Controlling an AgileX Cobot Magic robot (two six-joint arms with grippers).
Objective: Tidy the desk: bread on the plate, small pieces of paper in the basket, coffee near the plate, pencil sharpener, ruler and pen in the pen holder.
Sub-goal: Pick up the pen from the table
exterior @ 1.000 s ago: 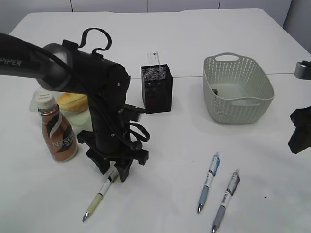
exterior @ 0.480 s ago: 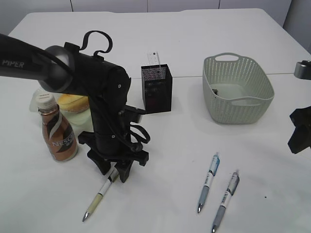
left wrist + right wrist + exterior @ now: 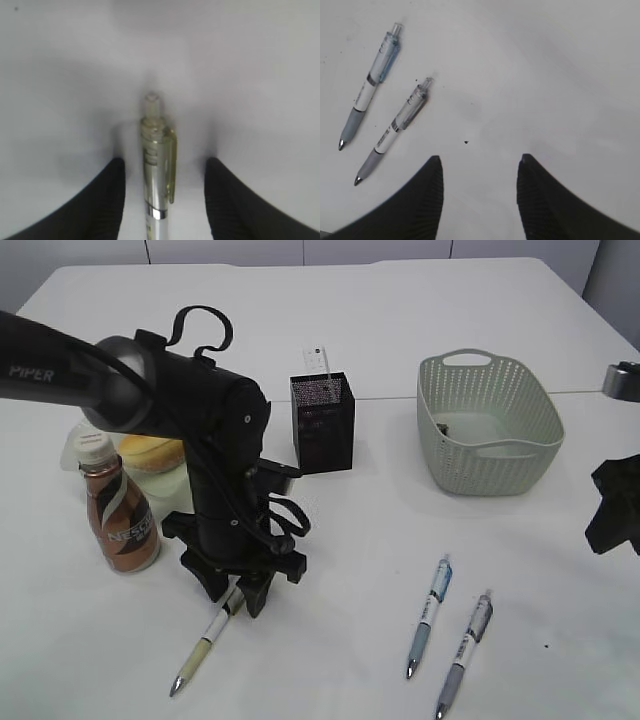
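My left gripper stands open and low over the desk, its fingers on either side of the clip end of a yellow-green pen without touching it. That pen lies slanting toward the front edge. A blue pen and a grey pen lie side by side at front right. My right gripper hangs open over bare desk, right of both. The ruler stands in the pen holder. The bread lies on the plate, with the coffee beside it. No pencil sharpener shows.
The basket stands at the back right with a small dark scrap on its floor. My left arm reaches in from the left over the plate and coffee. The right gripper sits at the right edge of the exterior view.
The left gripper stays open over the pen's clip end. The right gripper has edged slightly to the left.
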